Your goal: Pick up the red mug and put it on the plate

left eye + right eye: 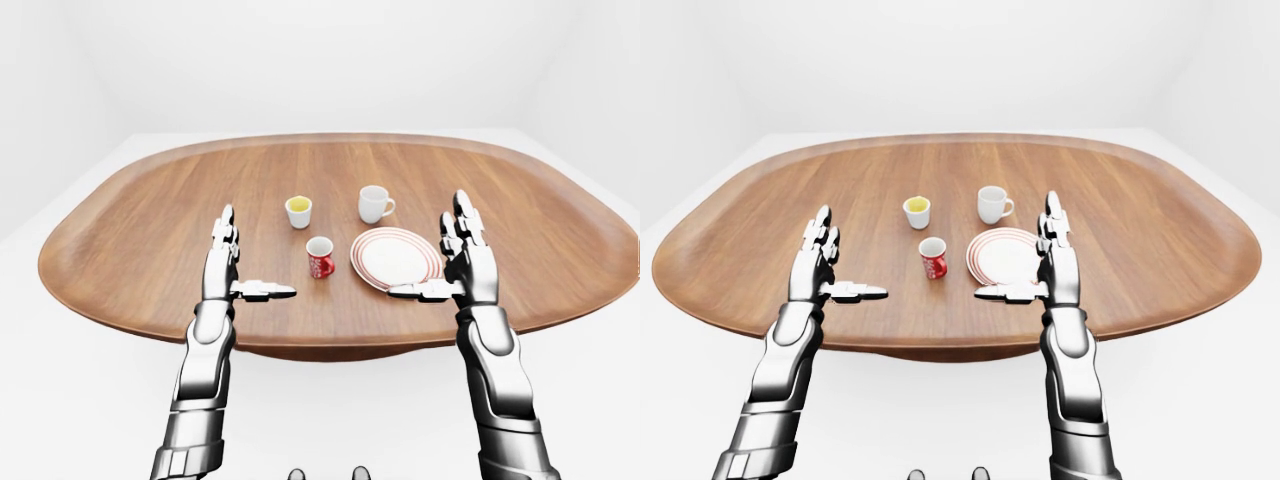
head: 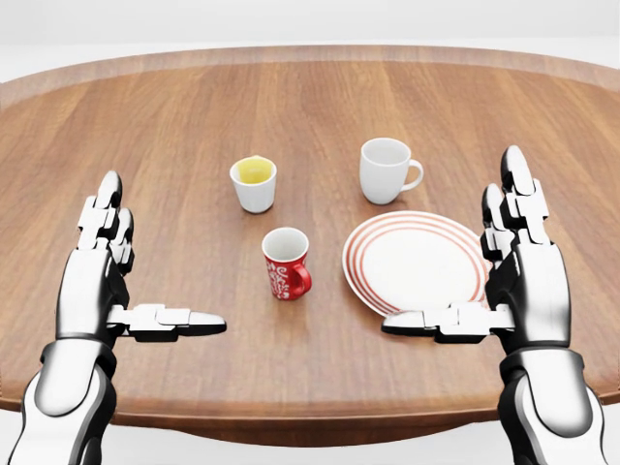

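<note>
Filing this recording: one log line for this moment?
red mug: on table, left of plate | left hand: open, empty | right hand: open, empty

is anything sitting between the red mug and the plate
No. The red mug stands just left of the plate in the head view, with only bare table between them.
</note>
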Motion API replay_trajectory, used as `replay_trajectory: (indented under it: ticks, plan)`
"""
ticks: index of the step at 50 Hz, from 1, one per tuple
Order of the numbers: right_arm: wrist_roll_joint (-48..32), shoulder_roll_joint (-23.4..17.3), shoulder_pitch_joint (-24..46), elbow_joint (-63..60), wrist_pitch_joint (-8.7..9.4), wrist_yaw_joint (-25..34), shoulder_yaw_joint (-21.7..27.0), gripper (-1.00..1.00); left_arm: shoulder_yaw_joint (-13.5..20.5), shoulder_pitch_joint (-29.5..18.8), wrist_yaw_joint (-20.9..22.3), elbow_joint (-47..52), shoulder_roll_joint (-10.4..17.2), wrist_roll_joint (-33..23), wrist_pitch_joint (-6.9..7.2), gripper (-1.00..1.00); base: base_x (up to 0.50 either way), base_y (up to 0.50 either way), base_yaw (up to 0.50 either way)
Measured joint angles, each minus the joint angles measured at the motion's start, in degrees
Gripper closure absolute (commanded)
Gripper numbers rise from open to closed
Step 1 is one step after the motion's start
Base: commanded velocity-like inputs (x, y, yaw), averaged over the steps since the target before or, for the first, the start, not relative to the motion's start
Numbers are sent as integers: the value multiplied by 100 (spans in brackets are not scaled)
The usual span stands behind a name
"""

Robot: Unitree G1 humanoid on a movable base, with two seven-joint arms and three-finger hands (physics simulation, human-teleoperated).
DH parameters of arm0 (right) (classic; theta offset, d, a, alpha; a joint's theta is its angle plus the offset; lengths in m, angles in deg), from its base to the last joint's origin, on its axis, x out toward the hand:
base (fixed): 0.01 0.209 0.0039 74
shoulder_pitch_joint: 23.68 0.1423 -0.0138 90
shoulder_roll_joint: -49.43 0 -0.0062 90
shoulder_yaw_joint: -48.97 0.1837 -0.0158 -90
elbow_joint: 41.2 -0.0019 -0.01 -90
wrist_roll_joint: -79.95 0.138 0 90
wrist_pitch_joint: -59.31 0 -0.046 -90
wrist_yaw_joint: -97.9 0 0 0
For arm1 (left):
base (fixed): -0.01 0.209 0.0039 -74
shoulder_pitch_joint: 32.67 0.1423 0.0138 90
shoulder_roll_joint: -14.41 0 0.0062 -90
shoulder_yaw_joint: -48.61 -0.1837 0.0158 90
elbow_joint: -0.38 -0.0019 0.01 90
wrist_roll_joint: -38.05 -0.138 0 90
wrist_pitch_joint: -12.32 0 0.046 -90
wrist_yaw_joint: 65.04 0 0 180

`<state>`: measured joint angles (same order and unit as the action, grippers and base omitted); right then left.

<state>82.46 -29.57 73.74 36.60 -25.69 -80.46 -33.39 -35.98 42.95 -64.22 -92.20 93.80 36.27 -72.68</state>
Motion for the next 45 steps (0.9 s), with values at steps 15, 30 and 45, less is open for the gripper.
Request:
replay_trajectory:
  ticks: [15, 30, 45]
  plan:
    - [-91, 15, 14, 36, 0, 49, -38, -100, -31, 29, 0, 122, -31, -74, 0, -100, 50, 0, 0]
    - [-120, 26, 22, 35, 0, 54, -48, -100, -35, 47, 6, 175, -42, -97, 0, -100, 50, 0, 0]
    - [-145, 32, 43, 43, 0, 58, -65, -100, -28, 47, 16, 195, -38, -99, 0, -100, 50, 0, 0]
